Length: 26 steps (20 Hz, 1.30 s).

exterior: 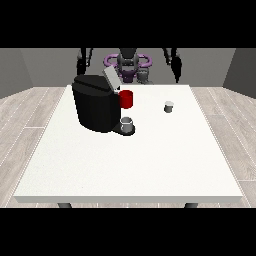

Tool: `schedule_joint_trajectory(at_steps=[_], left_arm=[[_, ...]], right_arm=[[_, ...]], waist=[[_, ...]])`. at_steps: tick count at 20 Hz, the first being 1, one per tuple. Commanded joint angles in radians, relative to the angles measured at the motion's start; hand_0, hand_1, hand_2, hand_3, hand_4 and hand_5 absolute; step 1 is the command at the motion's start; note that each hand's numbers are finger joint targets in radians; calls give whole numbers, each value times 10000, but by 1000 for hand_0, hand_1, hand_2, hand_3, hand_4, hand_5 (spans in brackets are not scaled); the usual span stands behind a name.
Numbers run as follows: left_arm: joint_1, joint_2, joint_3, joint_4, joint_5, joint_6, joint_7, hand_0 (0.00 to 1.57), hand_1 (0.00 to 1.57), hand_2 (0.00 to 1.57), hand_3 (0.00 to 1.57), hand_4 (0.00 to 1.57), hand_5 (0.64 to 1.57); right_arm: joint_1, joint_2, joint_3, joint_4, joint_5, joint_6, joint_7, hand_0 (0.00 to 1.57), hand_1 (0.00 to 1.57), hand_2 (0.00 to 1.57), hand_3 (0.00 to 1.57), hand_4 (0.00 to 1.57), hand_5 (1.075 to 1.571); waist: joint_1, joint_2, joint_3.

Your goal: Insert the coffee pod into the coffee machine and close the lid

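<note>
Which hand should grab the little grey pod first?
Probably the robot's own left hand, the hand at the view's right. The coffee pod sits on the table towards that side, apart from the coffee machine. The hand at the view's left hangs behind the machine, farther away.

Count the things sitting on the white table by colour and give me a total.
Black: 1, the coffee machine
Red: 0, the red holder is part of the coffee machine
Grey: 2, the coffee pod and the grey cup at the machine's base
Total: 3

Matt black plastic coffee machine [95, 102], smooth white table [135, 160], pale wood-plank floor [25, 115].
</note>
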Motion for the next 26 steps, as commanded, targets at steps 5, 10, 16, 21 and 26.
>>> schedule_joint_trajectory(at_steps=[5,10,16,21,26], left_arm=[[746,623,148,6,457,-1556,-1556,0,0,0,0,320,1571],[-126,1777,612,489,-246,-1690,-1648,0,0,0,0,0,1571],[-1501,2658,1489,2003,255,-2430,-720,0,0,0,0,0,1571],[-2060,3093,1462,3483,-508,-2597,-1360,0,0,0,0,0,1571],[-3143,3175,2042,5356,-614,-2169,-1578,0,0,0,0,0,1571]], right_arm=[[234,49,-89,-21,-251,227,721,0,0,0,0,128,1571],[-123,762,-742,48,-265,-844,-1110,0,0,0,0,94,1571],[-519,830,-649,-211,-363,-782,-1069,0,0,0,0,169,1571],[-1048,1040,-362,-522,-106,-1170,-316,0,0,0,0,168,1571],[-731,1246,279,-624,-41,-824,-1048,0,0,0,0,233,1571]], waist=[[46,-981,-20],[-602,-359,-14],[-1178,248,-17],[-1182,653,-19],[-1773,1269,-21]])
